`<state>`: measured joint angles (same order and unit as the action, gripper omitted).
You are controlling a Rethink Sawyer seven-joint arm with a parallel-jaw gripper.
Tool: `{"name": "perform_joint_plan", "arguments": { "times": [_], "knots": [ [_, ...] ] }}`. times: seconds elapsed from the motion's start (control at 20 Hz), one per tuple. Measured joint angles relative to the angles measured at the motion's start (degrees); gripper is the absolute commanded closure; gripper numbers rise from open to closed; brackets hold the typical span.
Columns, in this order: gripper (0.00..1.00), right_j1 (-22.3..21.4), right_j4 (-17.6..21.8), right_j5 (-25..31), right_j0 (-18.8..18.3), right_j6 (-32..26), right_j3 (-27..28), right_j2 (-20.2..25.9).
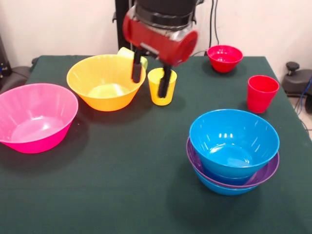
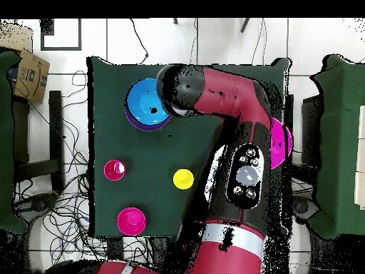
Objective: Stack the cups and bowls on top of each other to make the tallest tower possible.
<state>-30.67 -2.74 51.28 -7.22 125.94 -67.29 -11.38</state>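
Gripper [image 1: 150,78] open, fingers high in the air, clear of yellow cup [image 1: 161,88], not clamped. Orange bowl [image 1: 106,81] just beside cup; blue/purple bowl stack [image 1: 233,151] well apart

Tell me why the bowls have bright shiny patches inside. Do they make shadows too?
Front view: the glossy insides of the blue bowl, pink bowl and orange bowl bounce back pale glare, probably from lamps overhead, and soft shadows lie on the tablecloth beside them. Overhead view: only small white glints show in the blue bowl.
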Motion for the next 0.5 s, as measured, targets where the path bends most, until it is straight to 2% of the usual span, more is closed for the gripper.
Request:
{"name": "perform_joint_plan", "arguments": {
  "times": [0.5],
  "knots": [
    [0.00,-0.36,4.61,-5.73,-3.13,-0.12,-8.42,2.84]
  ]
}}
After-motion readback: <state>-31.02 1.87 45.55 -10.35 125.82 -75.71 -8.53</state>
